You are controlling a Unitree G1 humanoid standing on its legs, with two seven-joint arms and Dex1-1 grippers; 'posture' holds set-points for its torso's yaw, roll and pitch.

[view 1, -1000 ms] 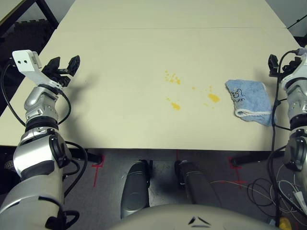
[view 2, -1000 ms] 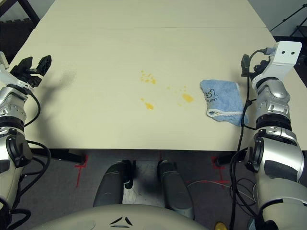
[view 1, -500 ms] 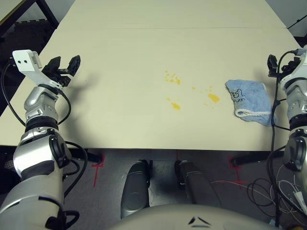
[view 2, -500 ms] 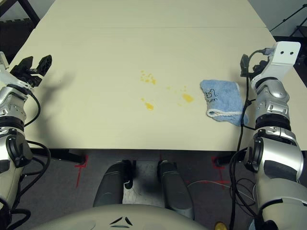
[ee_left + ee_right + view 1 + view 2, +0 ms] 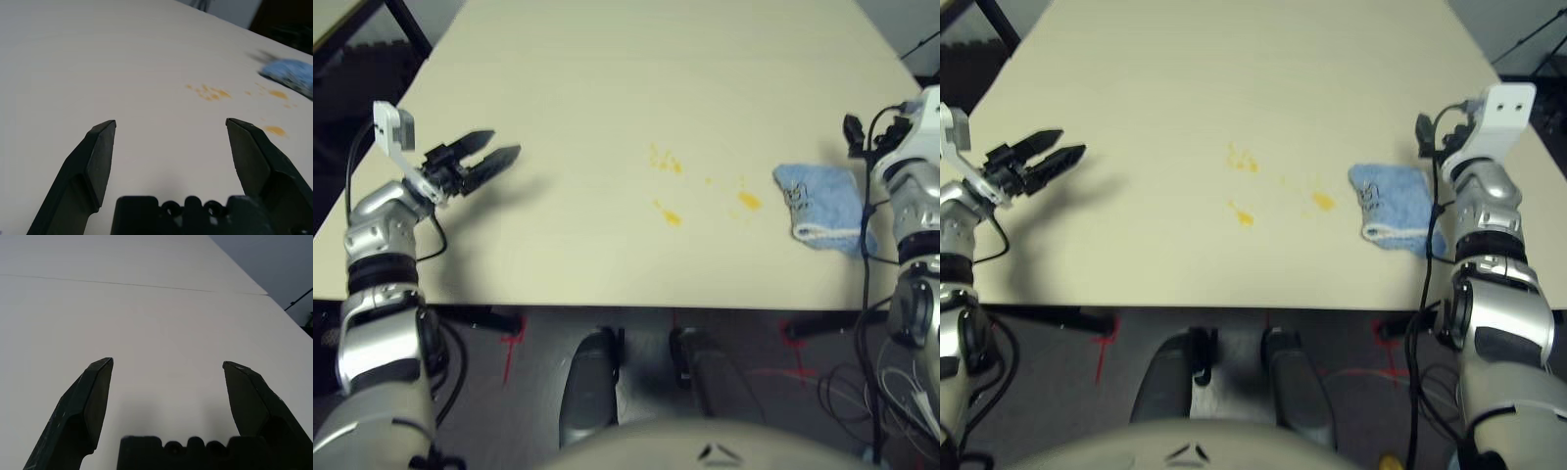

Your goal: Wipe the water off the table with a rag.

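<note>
Pale cream tabletop [image 5: 587,108] here, dark floor [image 5: 543,367] past its near edge, and 12 o'clock is the far side of the table. Left gripper [image 5: 505,143] hangs out at about 9 o'clock from the drops, two black fingers spread, nothing between them. Right gripper [image 5: 1438,132] is roughly 2 o'clock from the drops, also wide open and empty. That one's tricky from the head, since its fingers bunch up against its own dark hardware, but the right wrist view clears it up.

Rag [image 5: 818,201] is lying on the table at about 1 o'clock's opposite from the right gripper, so 7 o'clock, untouched by either gripper. A black cable [image 5: 1427,264] off the right arm passes in front of its right side and hides a strip of it. There's dark lettering on the blue, too smeared to read. In the left wrist view the rag gets cut off at the frame edge.

Water [image 5: 671,217] shows as orange-yellow splotches at roughly 9 o'clock from the rag, apart from it. Smallest drops are blurry, so I can't count them. The right arm [image 5: 920,211] is chopped off by the left eye view's edge.
</note>
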